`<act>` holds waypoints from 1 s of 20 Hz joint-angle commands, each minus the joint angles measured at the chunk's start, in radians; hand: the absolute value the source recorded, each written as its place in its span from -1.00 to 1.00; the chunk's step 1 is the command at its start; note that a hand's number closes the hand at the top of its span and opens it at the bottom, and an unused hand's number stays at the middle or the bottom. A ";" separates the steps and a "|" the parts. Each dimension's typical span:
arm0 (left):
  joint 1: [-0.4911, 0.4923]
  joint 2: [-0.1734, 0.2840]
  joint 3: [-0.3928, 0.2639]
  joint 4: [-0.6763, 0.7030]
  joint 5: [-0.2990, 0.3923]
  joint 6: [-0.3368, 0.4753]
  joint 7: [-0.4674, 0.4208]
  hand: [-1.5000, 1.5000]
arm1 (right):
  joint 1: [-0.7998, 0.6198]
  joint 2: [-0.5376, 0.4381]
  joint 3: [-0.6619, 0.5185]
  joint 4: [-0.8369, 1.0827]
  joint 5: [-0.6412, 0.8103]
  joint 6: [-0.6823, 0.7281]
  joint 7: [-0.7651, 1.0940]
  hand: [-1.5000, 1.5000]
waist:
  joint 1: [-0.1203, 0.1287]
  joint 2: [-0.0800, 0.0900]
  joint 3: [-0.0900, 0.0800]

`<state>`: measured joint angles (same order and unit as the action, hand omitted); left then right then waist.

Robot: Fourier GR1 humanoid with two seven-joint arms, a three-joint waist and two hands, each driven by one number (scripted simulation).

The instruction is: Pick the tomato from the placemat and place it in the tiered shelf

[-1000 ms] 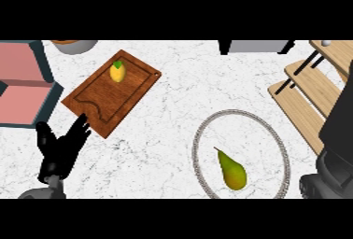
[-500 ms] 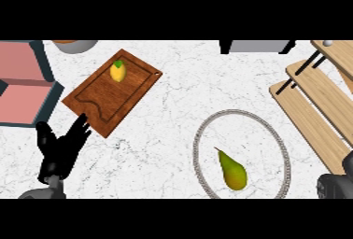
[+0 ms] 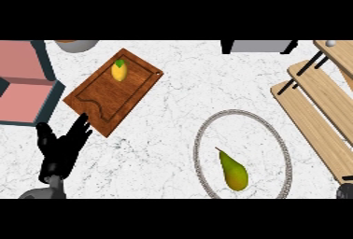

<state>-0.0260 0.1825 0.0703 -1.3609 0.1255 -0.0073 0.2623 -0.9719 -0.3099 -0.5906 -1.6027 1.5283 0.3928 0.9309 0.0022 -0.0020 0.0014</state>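
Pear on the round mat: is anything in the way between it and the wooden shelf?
Nothing visible does. Between the pear and the shelf lie only the rim of the mat and bare counter.

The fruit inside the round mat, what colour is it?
Green fading to yellow-orange at its wide end, a pear-shaped fruit; seen in the head view.

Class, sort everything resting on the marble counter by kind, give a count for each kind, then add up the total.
Fruit: 2, a green-yellow pear and a small yellow fruit with a green tip
Boards and mats: 2, a brown wooden cutting board and a round grey-rimmed placemat
Shelves: 1, a light wooden tiered shelf
Other things: 3, a pink-lined case, a grey pot and a grey-and-black object at the back edge
Total: 8
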 commanded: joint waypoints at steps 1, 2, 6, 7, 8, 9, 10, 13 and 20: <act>-0.046 0.016 0.024 0.026 0.011 -0.010 0.028 0.00 | 0.041 -0.049 -0.019 0.065 -0.048 -0.056 0.010 1.00 | 0.000 0.003 -0.001; -0.022 -0.032 0.003 0.071 -0.014 0.015 -0.030 0.00 | 0.074 -0.047 0.007 -0.045 -0.054 0.014 0.010 1.00 | -0.005 0.001 -0.002; 0.013 0.007 0.018 0.019 0.006 -0.025 0.007 0.00 | 0.040 -0.156 -0.038 0.088 -0.128 -0.046 -0.057 1.00 | 0.001 0.002 -0.002; -0.007 -0.016 -0.004 -0.033 -0.009 0.010 0.056 0.00 | 0.046 -0.112 0.018 0.076 -0.112 -0.069 -0.001 1.00 | 0.002 0.001 -0.002; -0.020 -0.011 0.015 0.029 -0.004 -0.004 0.014 0.00 | 0.076 -0.088 -0.003 0.101 -0.139 -0.134 -0.023 1.00 | 0.002 0.003 -0.002; -0.037 -0.019 0.002 0.010 -0.003 -0.003 0.048 0.00 | 0.042 -0.124 0.016 0.099 -0.144 -0.090 -0.008 1.00 | 0.001 0.002 -0.002; 0.008 0.005 0.014 -0.046 -0.001 -0.007 0.058 0.00 | 0.142 -0.094 0.020 -0.007 -0.163 -0.065 -0.028 1.00 | -0.001 0.000 -0.001; 0.002 0.012 0.025 -0.025 0.004 -0.027 0.043 0.00 | 0.092 -0.145 0.035 0.074 -0.183 -0.092 -0.009 1.00 | 0.003 0.001 -0.002; -0.029 0.028 0.049 -0.012 0.014 -0.027 0.073 0.00 | 0.094 -0.088 0.010 -0.008 -0.176 -0.189 0.071 1.00 | 0.003 0.002 -0.001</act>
<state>-0.0394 0.1823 0.0951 -1.3742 0.1244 -0.0196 0.3123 -0.8781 -0.4407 -0.5609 -1.5586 1.3521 0.3106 0.9319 0.0030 -0.0005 0.0000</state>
